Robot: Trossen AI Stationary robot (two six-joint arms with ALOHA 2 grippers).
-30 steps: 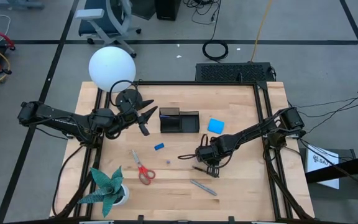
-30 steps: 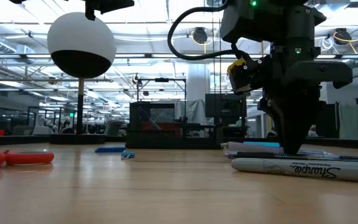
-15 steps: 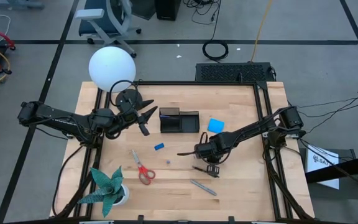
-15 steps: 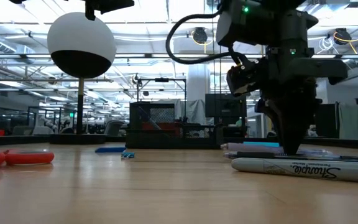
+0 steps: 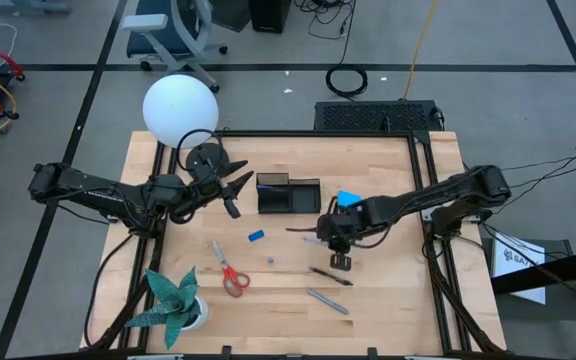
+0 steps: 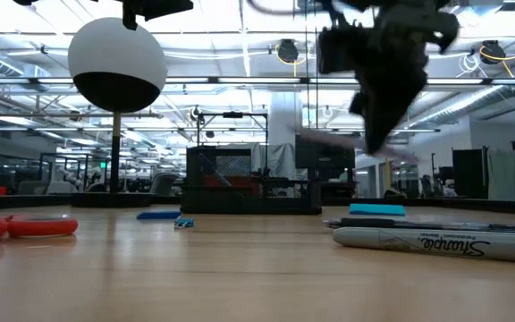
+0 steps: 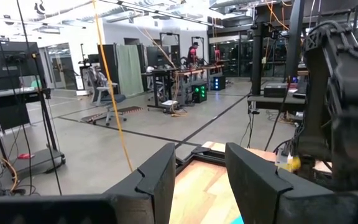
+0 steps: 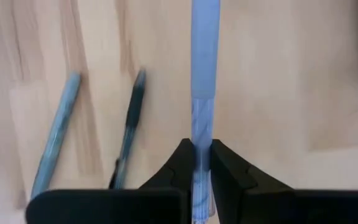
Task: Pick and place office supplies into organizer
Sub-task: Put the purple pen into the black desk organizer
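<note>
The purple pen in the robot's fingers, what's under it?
Under the purple pen, pinched by the right gripper, is bare wooden table. A black pen and a grey marker lie beside it. The fingers hide the pen's end.

A pale wooden bench (image 5: pixel 388 290) with a dark frame carries everything. Near its far middle sits the black organizer (image 5: pixel 288 195), and just beside that, toward the right, a bright blue pad (image 5: pixel 348 198). A lamp base (image 5: pixel 204 157) stands at the far left corner. A tiny blue block (image 5: pixel 256 236) lies in front of the organizer, with red-handled scissors (image 5: pixel 229 272) nearer the front edge. A dark pen (image 5: pixel 329 275) and a grey marker (image 5: pixel 326 300) rest side by side, apart. A green paper plant (image 5: pixel 172 300) occupies the front left corner.
</note>
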